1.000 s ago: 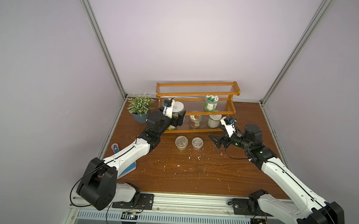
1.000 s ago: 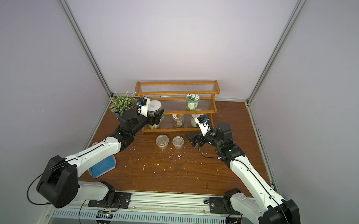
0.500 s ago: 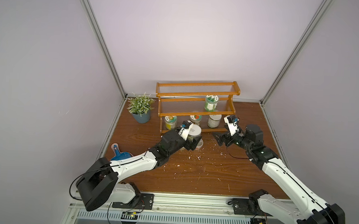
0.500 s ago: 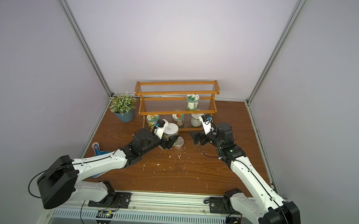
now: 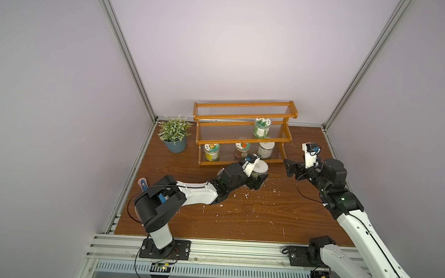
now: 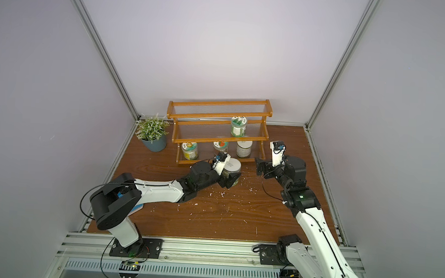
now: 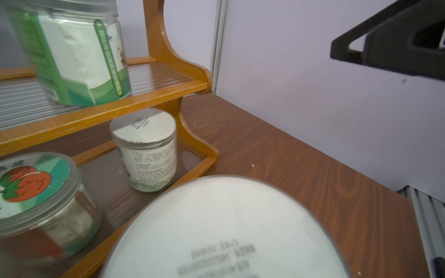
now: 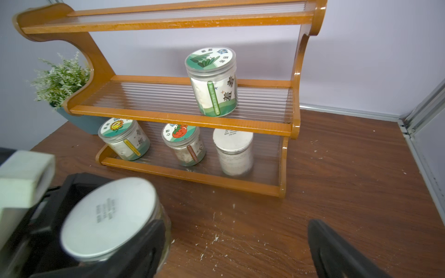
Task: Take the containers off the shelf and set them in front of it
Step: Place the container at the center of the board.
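— What's different from a second ago?

— The left fingers have carried the white-lidded jar away from the left end of the shelf and down in front of its bottom tier. They're closed around it, low over the desk.

— Is it set down yet?

— No, it's still being carried above the wood.

— And the other arm?

— The right fingers hang spread wide and empty, just beside the shelf's right end, further right than they were.

— So what's left?

— Setting this one down and letting go. Then four more wait: a green jar on the middle tier and a row of three jars on the bottom.
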Action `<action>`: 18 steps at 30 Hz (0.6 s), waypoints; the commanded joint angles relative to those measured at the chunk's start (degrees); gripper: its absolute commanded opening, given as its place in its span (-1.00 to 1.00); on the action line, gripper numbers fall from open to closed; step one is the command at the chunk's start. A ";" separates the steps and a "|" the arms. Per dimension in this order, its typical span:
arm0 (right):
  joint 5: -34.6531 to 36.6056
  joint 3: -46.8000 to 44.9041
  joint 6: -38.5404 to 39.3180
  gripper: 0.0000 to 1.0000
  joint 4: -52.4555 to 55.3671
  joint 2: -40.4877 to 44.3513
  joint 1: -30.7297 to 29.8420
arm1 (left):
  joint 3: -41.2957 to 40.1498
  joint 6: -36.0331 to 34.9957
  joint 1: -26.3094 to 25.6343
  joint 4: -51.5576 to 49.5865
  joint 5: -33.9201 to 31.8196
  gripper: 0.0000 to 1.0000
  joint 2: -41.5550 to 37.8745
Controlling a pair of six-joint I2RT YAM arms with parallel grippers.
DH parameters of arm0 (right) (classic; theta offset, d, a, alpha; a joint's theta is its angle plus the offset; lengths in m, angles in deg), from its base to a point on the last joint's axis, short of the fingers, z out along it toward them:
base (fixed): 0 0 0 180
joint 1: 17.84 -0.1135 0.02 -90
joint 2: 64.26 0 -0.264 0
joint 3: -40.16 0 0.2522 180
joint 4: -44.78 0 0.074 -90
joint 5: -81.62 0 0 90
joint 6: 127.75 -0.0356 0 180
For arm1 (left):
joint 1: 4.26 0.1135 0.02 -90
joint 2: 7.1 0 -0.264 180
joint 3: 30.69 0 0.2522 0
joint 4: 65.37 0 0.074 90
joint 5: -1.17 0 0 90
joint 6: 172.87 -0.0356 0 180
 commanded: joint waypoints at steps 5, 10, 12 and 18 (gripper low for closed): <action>-7.21 4.36 -0.17 0.98 10.19 2.48 0.40 | 7.26 -0.51 -0.31 5.44 5.65 0.76 9.14; -6.70 5.99 0.36 0.98 18.07 5.59 0.64 | 10.99 -0.65 0.53 5.95 8.60 0.75 14.53; -7.48 6.12 0.25 0.98 18.81 6.03 0.66 | 12.44 -0.75 0.51 6.00 10.08 0.75 16.60; -7.06 6.19 -0.71 0.98 18.77 6.73 0.64 | 17.52 -0.83 0.56 4.94 12.51 0.76 21.94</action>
